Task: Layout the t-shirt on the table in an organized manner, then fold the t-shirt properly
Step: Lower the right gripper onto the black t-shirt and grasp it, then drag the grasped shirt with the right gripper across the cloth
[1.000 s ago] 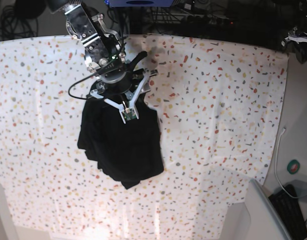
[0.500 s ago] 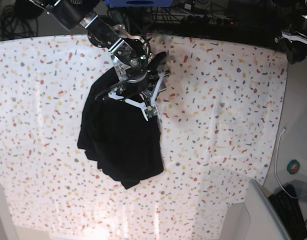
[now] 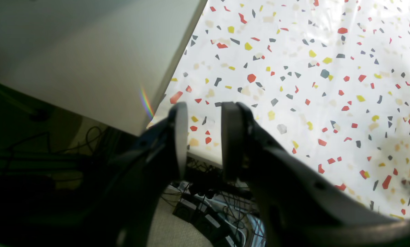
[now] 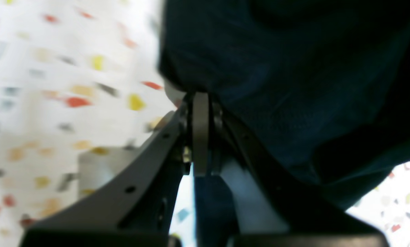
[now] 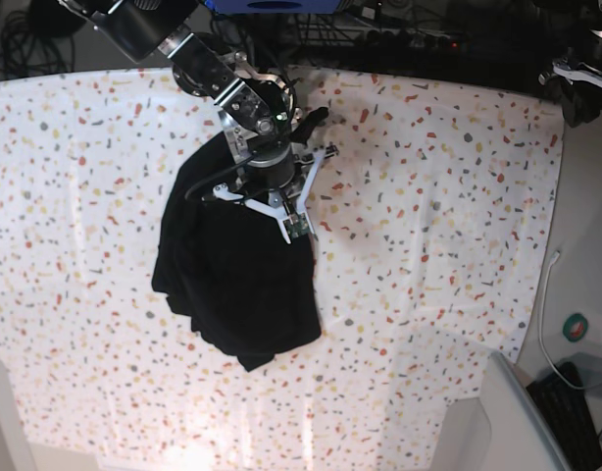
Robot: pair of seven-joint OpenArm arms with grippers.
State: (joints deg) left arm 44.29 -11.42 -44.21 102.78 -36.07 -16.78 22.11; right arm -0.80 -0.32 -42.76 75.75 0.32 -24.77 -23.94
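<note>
The black t-shirt [image 5: 237,280] lies bunched in a heap left of centre on the speckled table [image 5: 428,216]. At its right edge my right gripper [image 5: 293,228] is clenched on a fold of the cloth. Farther right, my left gripper [image 3: 201,137] hangs off the table's far corner, jaws slightly parted and holding nothing

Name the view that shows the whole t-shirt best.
The base view: the t-shirt lies bunched on the table, its outline visible. The right wrist view shows the dark cloth only in part, at the shut right gripper. The left wrist view shows none.
</note>
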